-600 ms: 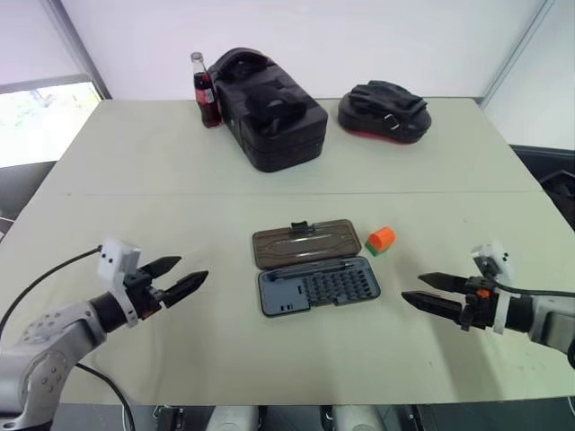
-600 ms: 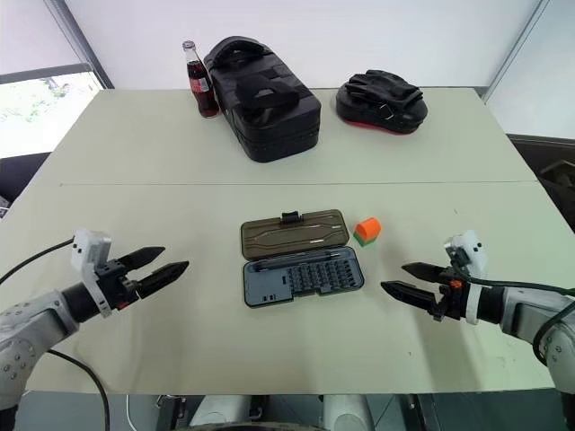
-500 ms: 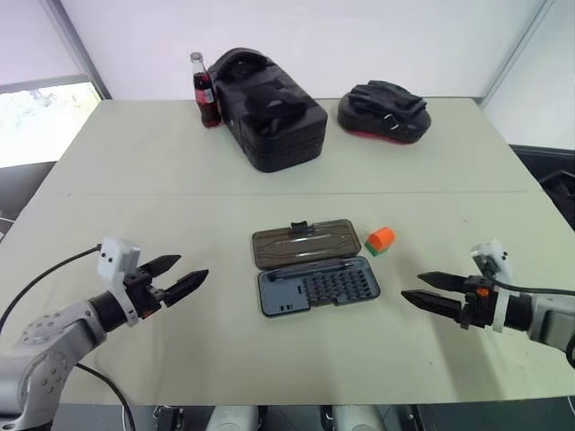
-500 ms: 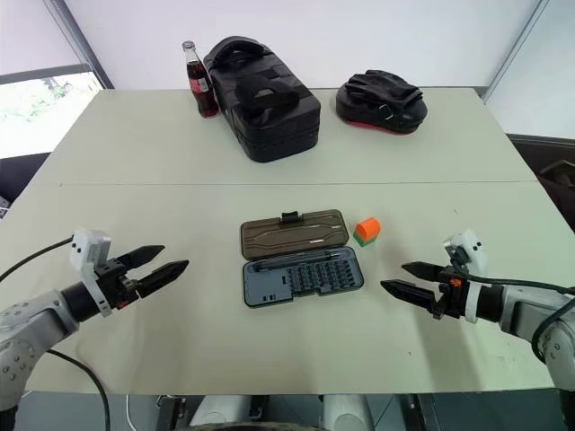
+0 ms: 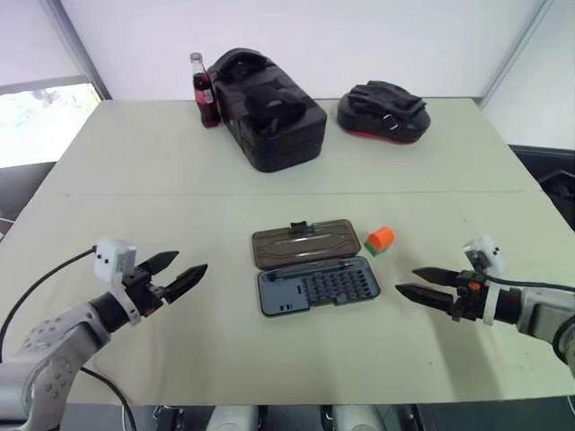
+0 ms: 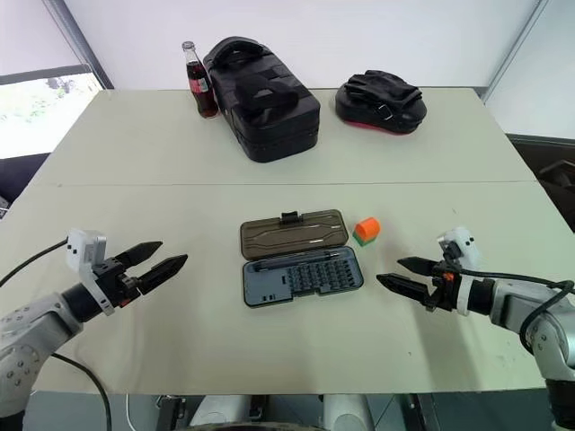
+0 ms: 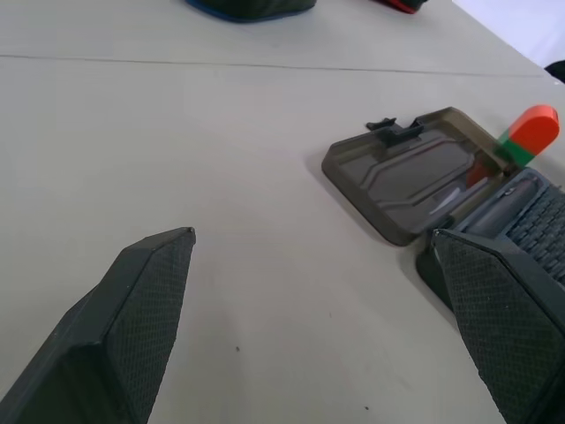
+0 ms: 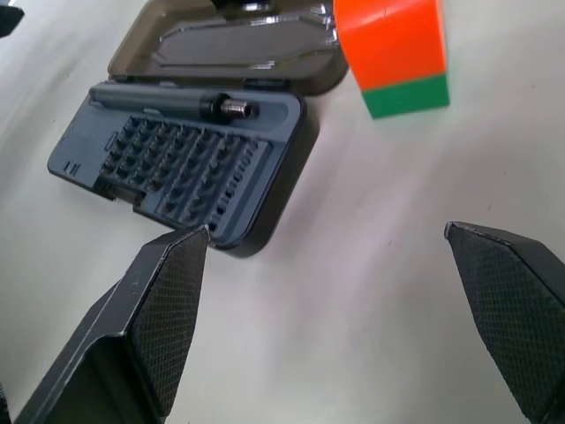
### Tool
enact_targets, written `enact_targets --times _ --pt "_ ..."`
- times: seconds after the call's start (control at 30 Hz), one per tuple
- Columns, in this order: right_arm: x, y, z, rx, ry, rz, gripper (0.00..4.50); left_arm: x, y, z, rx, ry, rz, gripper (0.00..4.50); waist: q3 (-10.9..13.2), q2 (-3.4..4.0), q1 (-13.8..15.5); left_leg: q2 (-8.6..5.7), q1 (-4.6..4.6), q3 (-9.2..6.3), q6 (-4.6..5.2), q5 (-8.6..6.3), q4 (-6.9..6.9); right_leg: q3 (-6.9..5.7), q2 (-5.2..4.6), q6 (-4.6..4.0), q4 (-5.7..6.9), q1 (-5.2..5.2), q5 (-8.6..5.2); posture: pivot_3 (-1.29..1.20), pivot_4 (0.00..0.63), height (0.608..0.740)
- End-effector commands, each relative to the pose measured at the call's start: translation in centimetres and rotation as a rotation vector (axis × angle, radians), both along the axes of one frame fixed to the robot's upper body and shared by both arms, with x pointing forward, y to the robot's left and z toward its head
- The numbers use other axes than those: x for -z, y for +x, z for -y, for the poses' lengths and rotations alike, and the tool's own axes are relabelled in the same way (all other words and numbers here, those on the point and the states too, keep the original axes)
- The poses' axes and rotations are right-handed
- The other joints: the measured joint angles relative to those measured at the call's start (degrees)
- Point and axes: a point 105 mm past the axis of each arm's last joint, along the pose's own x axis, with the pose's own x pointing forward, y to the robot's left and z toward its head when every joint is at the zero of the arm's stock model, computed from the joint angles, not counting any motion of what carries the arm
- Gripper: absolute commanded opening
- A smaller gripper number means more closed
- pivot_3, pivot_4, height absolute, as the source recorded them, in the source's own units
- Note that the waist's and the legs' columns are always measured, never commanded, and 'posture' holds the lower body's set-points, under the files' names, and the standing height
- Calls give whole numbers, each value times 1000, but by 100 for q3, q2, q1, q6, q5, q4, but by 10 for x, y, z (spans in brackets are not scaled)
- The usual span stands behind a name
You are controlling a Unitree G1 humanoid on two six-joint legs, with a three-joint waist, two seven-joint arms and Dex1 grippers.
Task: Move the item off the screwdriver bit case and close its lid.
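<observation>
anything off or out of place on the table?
Nothing spilled or damaged. The case lies open, lid flat on the table. The orange block sits beside the lid's right end, not on the case. Both grippers are open and empty.

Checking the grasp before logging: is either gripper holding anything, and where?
Nothing is held. The left gripper and right gripper are both open over the table.

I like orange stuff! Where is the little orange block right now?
The orange block sits on the table, just right of the open case's lid.
</observation>
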Motion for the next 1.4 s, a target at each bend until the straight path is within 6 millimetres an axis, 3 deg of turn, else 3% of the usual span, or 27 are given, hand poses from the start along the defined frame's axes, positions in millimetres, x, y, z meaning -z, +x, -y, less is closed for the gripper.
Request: enact_targets --times 0.03,0.43,0.57,0.7,0.83,1.0,1.27,1.4 --pt "-6 1 -3 -14 -10 38 4453 -5 0 0 5 17 23 4500 0 0 3 0 0 0 0 0 0 0 0 0 0 0 0 0 150 740" --pt "-3 3 -5 3 -24 47 4453 -6 6 1 41 53 37 4500 -1 0 2 -1 2 1 0 0 2 0 2 2 3 2 1 0 150 740" --pt "-2 9 -4 37 -62 92 4453 -25 21 31 243 88 114 4500 -1 0 24 -5 6 -3 -7 5 5 -3 5 2 9 8 1 0 150 740" --pt "-1 10 -8 29 -59 99 4453 -31 27 60 466 195 179 4500 -2 2 -4 -21 10 0 -11 7 6 1 5 2 9 13 1 0 150 740" --pt "-2 25 -15 97 -104 197 4453 -36 32 90 675 189 197 4500 -2 1 -43 -19 15 1 -10 7 5 2 11 20 14 12 11 0 150 740" --pt "-3 43 -24 246 -47 274 4453 -35 38 96 704 190 203 4500 -2 2 -125 -12 19 -1 -11 7 2 2 14 22 25 9 13 0 150 740" --pt "-2 53 -57 291 23 328 4453 -31 42 91 657 164 193 4500 -2 2 -132 -2 20 -3 -11 7 2 4 10 23 36 7 13 0 150 740" --pt "1 65 -56 325 -20 355 4453 -28 41 92 634 155 190 4500 -2 3 -135 -3 22 -3 -11 7 2 4 10 23 37 7 13 0 150 740"
